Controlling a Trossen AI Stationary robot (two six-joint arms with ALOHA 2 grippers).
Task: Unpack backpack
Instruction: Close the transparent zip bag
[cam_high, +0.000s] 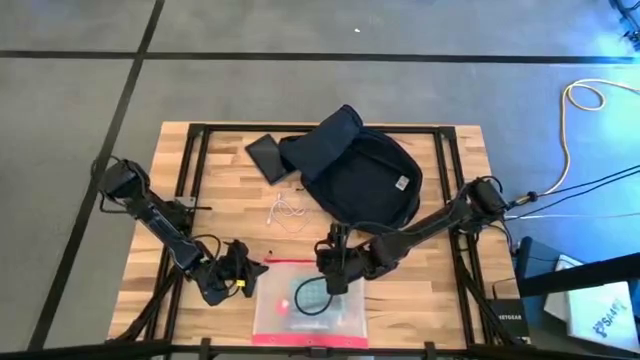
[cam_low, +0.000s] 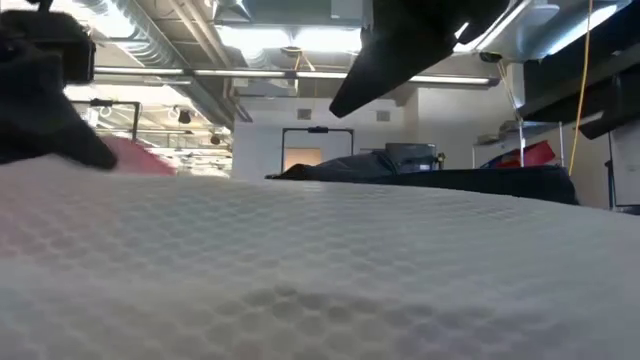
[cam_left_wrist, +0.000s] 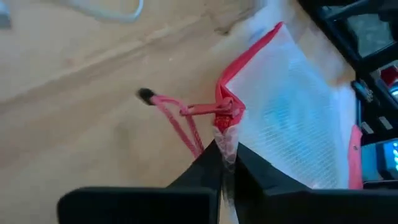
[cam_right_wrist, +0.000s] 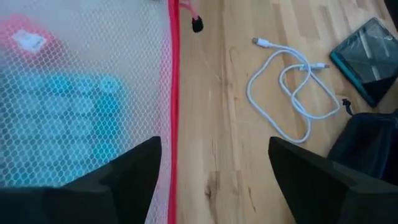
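backpack (cam_high: 365, 175): far centre of table, small white label unreadable | beside it: dark case (cam_high: 267, 156), white cable (cam_high: 288, 211) | pouch (cam_high: 310, 305): near edge | left gripper (cam_left_wrist: 225, 163): pinching pouch corner | right gripper (cam_right_wrist: 214, 165): spread above pouch edge

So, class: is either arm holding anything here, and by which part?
The left tool pinches the mesh pouch at its corner beside the red zipper pull. The right tool is open, holding nothing.

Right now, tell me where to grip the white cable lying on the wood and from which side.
Grip the coiled white cable at its bunched loops, coming straight down from above: it lies flat on bare wood, clear of the dark navy fabric backpack.
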